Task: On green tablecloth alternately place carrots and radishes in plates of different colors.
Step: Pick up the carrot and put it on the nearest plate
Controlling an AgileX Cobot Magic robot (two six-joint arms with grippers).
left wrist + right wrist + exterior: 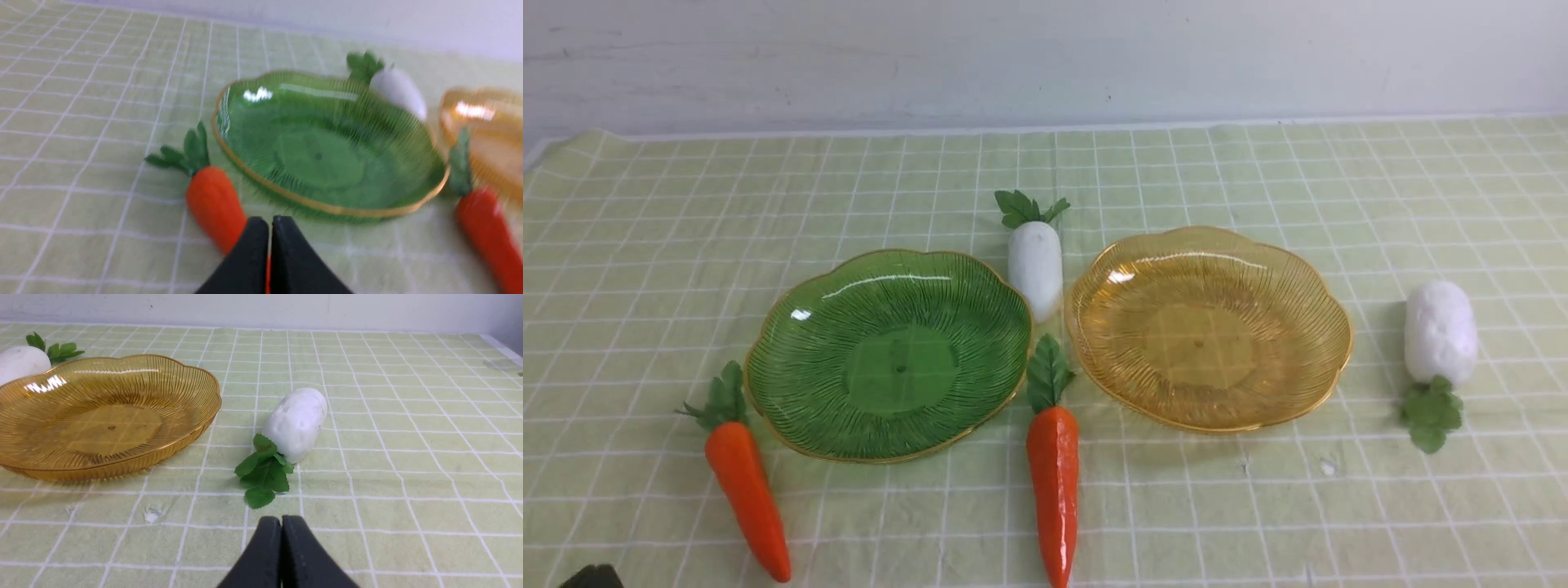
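Observation:
On the green tablecloth (1258,180) the dark green plate (792,351) and amber plate (1307,294) lie side by side, both empty. One carrot (747,498) lies left of the green plate, the other (1053,490) in front of the gap between the plates. One radish (1035,263) lies behind that gap, the other (1440,331) right of the amber plate. My left gripper (270,222) is shut and empty just short of the left carrot (212,204). My right gripper (281,522) is shut and empty, short of the right radish (296,422).
A white wall (1045,57) runs along the cloth's far edge. A small white fleck (1328,467) lies on the cloth in front of the amber plate. Only a dark corner of the left arm (592,576) shows in the front view.

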